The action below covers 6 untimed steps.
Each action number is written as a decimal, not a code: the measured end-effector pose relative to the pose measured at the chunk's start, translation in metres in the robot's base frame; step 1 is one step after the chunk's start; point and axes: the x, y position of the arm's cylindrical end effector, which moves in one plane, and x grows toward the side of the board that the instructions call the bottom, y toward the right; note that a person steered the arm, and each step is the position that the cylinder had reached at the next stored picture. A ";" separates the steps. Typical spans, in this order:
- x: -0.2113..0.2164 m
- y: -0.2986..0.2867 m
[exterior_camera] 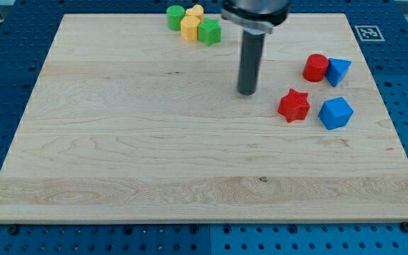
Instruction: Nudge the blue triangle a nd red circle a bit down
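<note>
Risk first. The red cylinder point(316, 67) and blue triangle point(338, 71) sit touching, red on the left, toward the far right of the wooden counter point(119, 156). Just nearer than them lie a red star point(293, 105) and a blue cube-like block point(335, 113). A push toward the near edge leaves little room: go too long and the pair would likely run into the star and the blue block and drag them along. Pushing only one of the pair off-centre could also split them or spin the triangle, since a single rod end meets two separate faces.

End effector: a plain dark rod, no jaws to open or close, holding nothing. My tip point(246, 93) rests on bare wood, touching no block.

Relative position: the task pair lies to the right of the tip and slightly farther away; the red cylinder is the closer of the two. The star is right of the tip and a shade nearer. To push the pair nearer, my judgement is the tip must first get to their far side without clipping the cylinder.

Elsewhere: a far cluster of a green cylinder point(176, 15), two yellow blocks point(190, 27) and a green block point(210, 31), well apart from the work.
</note>
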 end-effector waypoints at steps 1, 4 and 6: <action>0.003 0.008; -0.105 0.072; -0.054 0.144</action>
